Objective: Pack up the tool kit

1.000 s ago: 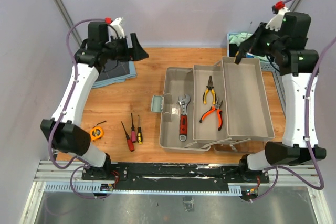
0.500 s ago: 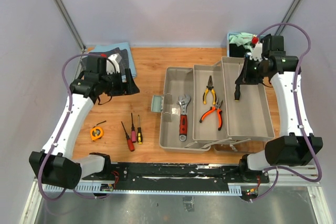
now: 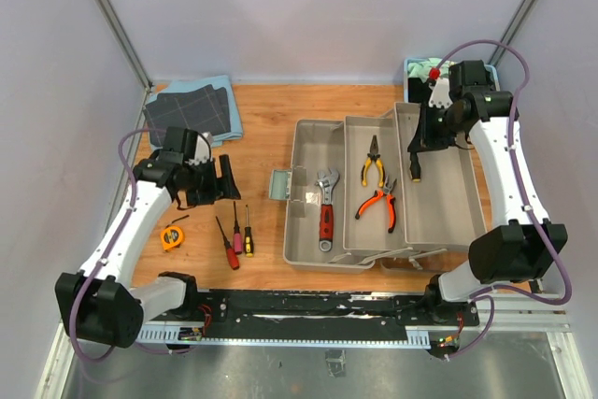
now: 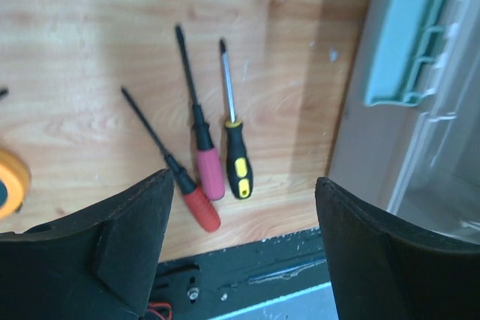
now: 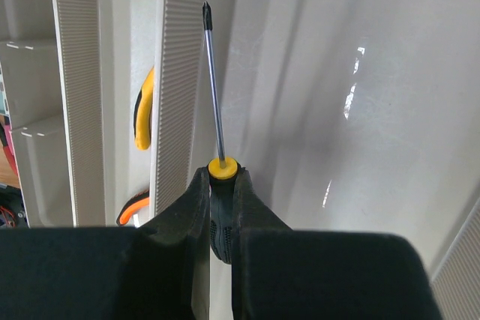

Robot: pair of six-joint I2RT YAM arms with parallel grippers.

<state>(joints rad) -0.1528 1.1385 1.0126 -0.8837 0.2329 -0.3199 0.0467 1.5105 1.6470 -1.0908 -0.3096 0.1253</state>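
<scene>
Your right gripper (image 5: 222, 194) was clenched on the black handle of a slim screwdriver with a yellow collar and steel shaft (image 5: 213, 88). Its fingers (image 5: 180, 215) pressed the handle from both sides, with no gap visible. That screwdriver hung over the right-hand fold-out tray of the large grey-beige plastic toolbox (image 3: 439, 221), close to the ribbed wall shared with the middle tray; whether its tip touched the plastic could not be told. Your left gripper (image 3: 227, 178) stood spread wide and held nothing, its fingers (image 4: 127, 230) apart from every object. It hovered above the wooden table (image 3: 271, 119), over three small screwdrivers (image 3: 237, 238) lying side by side: a red-handled one (image 4: 199, 211), a pink-handled one (image 4: 209, 174) and a black-and-yellow one (image 4: 239, 171). The orange tape measure (image 3: 170, 237) lay just left of them. In the toolbox, the red-handled wrench (image 3: 325, 214) lay in the left compartment, and two pairs of pliers (image 3: 375, 201) in the middle tray.
</scene>
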